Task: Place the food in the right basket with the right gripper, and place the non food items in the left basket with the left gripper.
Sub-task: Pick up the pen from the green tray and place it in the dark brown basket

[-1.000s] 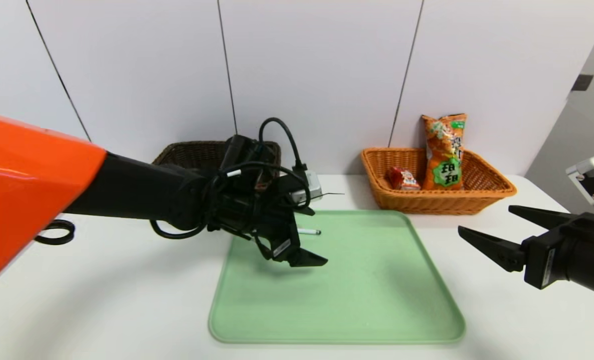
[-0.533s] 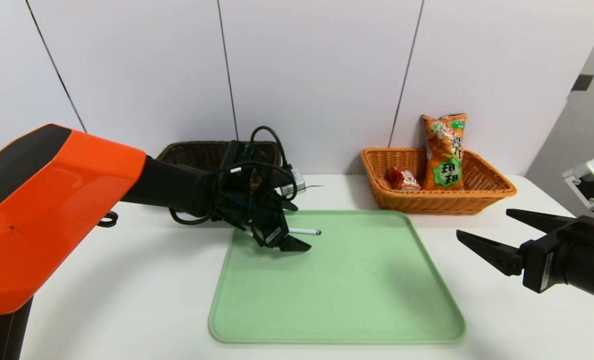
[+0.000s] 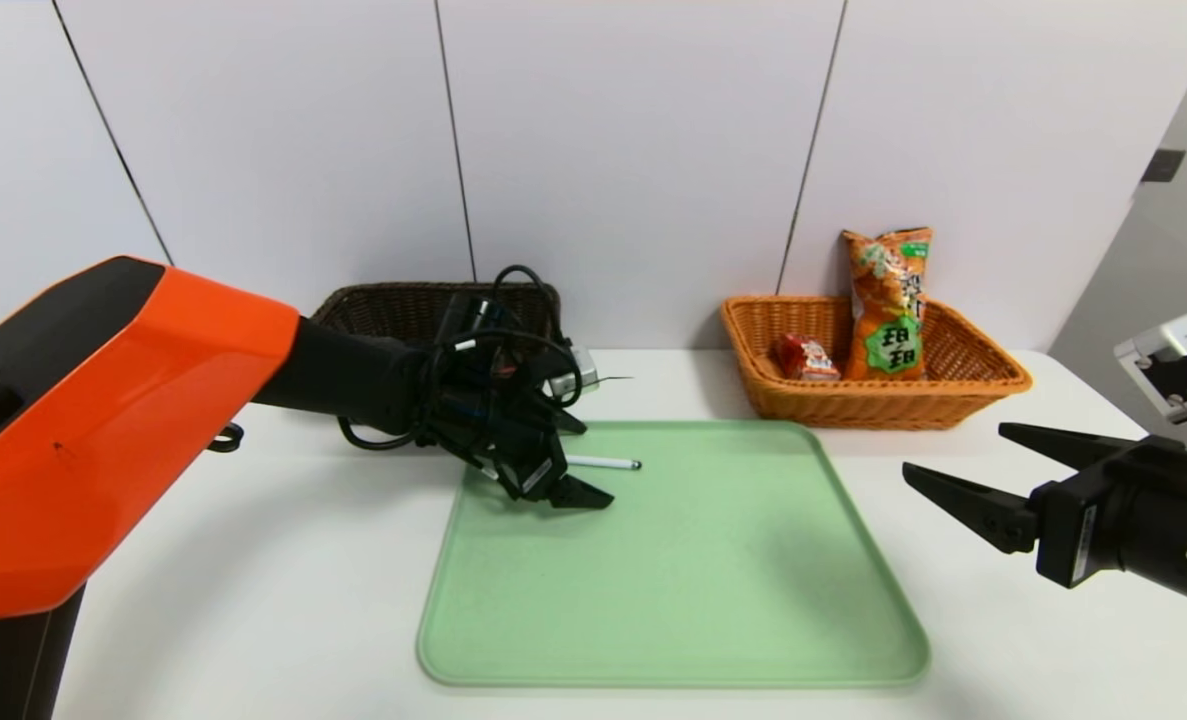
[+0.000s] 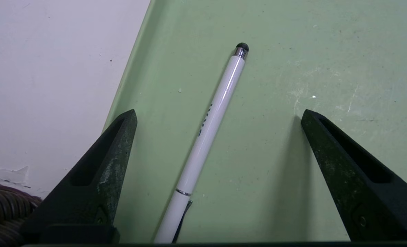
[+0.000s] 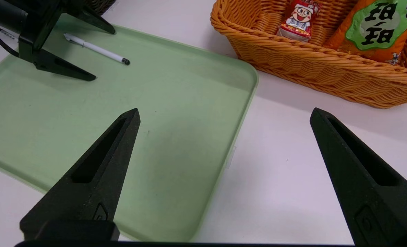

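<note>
A thin white pen (image 3: pixel 608 463) (image 4: pixel 212 120) with a black tip lies on the green tray (image 3: pixel 713 600) near its far left corner. My left gripper (image 3: pixel 593 462) (image 4: pixel 218 113) hangs low over the tray, open, one finger on each side of the pen without touching it. The orange snack bag (image 3: pixel 888 300) (image 5: pixel 378 27) and the red drink carton (image 3: pixel 803 357) (image 5: pixel 298 17) sit inside the orange right basket (image 3: pixel 883 400). The dark brown left basket (image 3: pixel 393 305) stands behind my left arm. Over the table right of the tray, my right gripper (image 3: pixel 955 450) (image 5: pixel 224 110) is open and empty.
The tray takes up the middle of the white table, and its right edge (image 5: pixel 239 127) runs under my right gripper. Both baskets stand against the back wall. A black cable loop (image 3: pixel 225 437) hangs from under my left arm.
My left arm has swung back and down, lowering its open gripper around the pen on the tray. The right gripper has drifted slightly left.
</note>
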### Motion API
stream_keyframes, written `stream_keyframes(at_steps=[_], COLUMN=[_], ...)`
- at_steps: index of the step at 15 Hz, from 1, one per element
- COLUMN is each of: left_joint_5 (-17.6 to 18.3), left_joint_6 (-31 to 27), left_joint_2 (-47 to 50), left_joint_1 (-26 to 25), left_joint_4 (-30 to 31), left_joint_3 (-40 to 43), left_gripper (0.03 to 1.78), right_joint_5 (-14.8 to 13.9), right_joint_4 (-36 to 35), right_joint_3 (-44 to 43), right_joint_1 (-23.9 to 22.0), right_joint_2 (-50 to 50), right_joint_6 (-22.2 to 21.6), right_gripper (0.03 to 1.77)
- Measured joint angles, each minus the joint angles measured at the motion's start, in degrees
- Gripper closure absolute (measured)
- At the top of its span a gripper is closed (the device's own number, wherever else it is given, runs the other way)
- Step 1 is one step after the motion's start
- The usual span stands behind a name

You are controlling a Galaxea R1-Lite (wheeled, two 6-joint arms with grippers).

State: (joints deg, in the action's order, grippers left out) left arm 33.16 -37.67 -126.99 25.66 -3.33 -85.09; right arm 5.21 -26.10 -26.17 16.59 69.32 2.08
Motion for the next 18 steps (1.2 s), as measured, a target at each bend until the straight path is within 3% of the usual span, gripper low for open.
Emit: stream_keyframes(at_steps=[6, 10, 14, 15, 16, 18], left_joint_5=[-0.1, -0.4, -0.4, -0.5, -0.4, -0.2], left_joint_6=[-0.5, -0.4, -0.3, -0.3, -0.4, -0.4], left_joint_2=[-0.4, -0.1, 0.6, 0.7, 0.9, 1.4], left_joint_1=[-0.3, -0.7, -1.1, -1.2, -1.3, -1.3], left_joint_4=[-0.1, -0.3, -0.4, -0.4, -0.4, -0.3], left_joint_3=[-0.1, 0.1, 0.4, 0.4, 0.5, 0.9], left_gripper=[0.12, 0.65, 1.01, 1.2, 1.71, 1.76], right_joint_5=[0.0, -0.1, -0.1, -0.1, -0.1, -0.1], right_joint_4=[0.0, 0.0, 0.0, 0.0, 0.0, 0.0], right_joint_3=[0.2, 0.2, 0.3, 0.4, 0.4, 0.5], right_joint_1=[0.0, 0.0, 0.1, 0.0, 0.0, 0.0], right_joint_2=[0.2, 0.2, 0.1, 0.1, 0.1, 0.1], right_joint_6=[0.0, 0.0, -0.1, -0.1, -0.1, -0.1], right_gripper=[0.09, 0.09, 0.09, 0.09, 0.09, 0.09])
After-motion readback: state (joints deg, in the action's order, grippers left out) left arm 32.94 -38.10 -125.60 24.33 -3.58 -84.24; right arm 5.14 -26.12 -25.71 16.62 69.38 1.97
